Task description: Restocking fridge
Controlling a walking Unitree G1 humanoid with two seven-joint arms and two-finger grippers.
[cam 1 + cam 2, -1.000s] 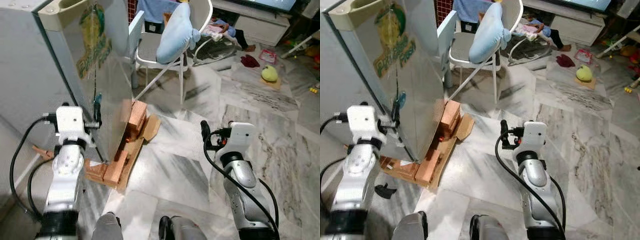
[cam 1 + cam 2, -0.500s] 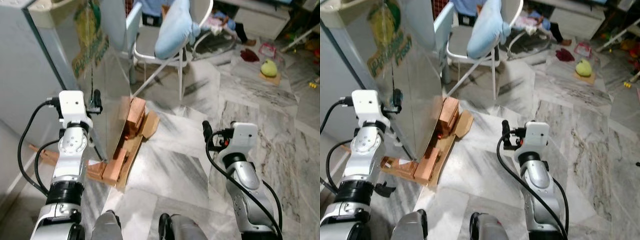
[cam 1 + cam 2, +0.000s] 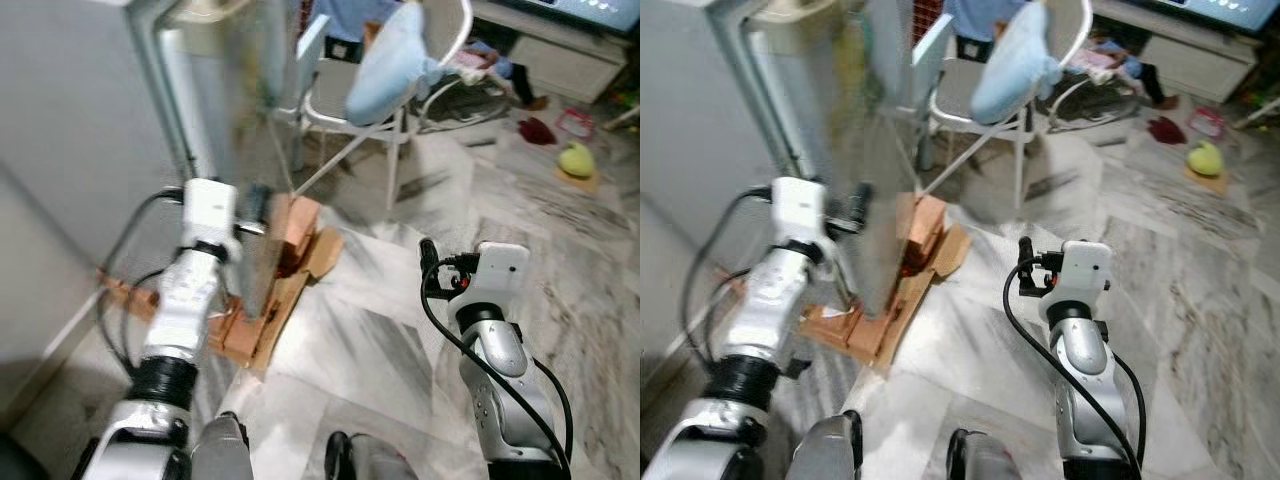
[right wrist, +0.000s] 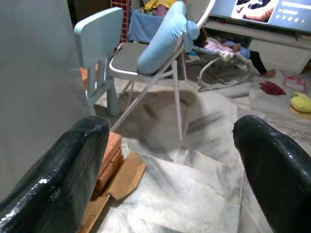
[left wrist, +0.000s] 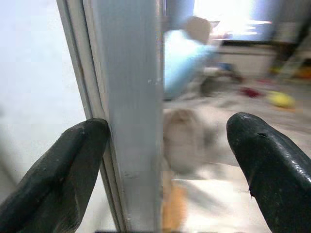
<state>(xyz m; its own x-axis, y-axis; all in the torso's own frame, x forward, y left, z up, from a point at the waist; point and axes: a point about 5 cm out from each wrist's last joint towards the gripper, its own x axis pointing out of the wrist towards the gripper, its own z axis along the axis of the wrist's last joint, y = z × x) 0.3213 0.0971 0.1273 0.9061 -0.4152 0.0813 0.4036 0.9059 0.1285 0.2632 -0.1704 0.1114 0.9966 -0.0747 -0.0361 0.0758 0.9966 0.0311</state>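
The grey fridge (image 3: 90, 130) stands at my left, and the edge of its door (image 5: 131, 121) faces me, blurred. My left gripper (image 3: 257, 200) is raised to that edge. Its two fingers (image 5: 58, 179) are open and straddle the door's edge, one close against the door and the other well apart from it. My right gripper (image 3: 428, 258) hangs over the marble floor at the right, open, with nothing between its fingers (image 4: 53, 179).
Orange bricks and flattened cardboard (image 3: 290, 235) lie at the fridge's foot. Behind them stand a small pale-blue chair (image 4: 97, 36) and a white folding chair with a light-blue cushion (image 3: 395, 70). A yellow toy (image 3: 577, 158) lies far right. Marble floor stretches ahead and right.
The whole view has shifted and blurred, so the camera moved. My left gripper has come forward to the door's edge and now straddles it. The right arm has kept its pose.
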